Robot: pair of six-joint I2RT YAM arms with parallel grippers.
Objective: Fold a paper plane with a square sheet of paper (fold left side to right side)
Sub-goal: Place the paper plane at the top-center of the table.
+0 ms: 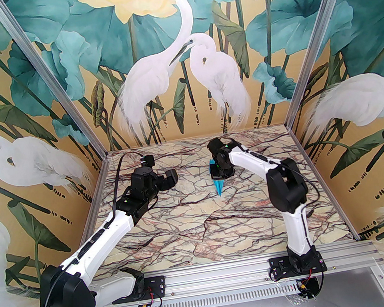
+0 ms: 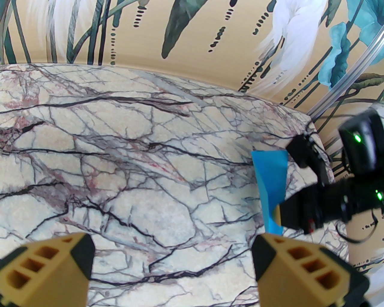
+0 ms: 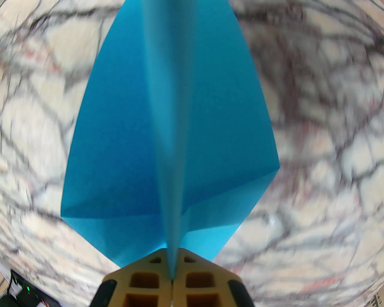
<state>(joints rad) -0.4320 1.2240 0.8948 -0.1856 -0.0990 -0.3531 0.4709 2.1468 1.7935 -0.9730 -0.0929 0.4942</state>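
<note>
The turquoise-blue paper plane (image 1: 219,185) hangs in mid-air over the far middle of the marble table, its point aimed toward the near edge. My right gripper (image 1: 220,173) is shut on its centre crease forward of the tail end. In the right wrist view the paper plane (image 3: 171,126) spreads two wings either side of a raised centre fold, clamped between the tan fingers (image 3: 144,278). My left gripper (image 1: 171,178) stands open to the left of it, well apart, with nothing between its fingers (image 2: 57,263). The left wrist view has the paper plane (image 2: 270,186) at its right side.
The marble table (image 1: 203,226) runs from the aluminium rail at the near edge to painted walls on three sides. A metal frame post (image 2: 345,87) stands at the far right corner. Free room lies between the two arms.
</note>
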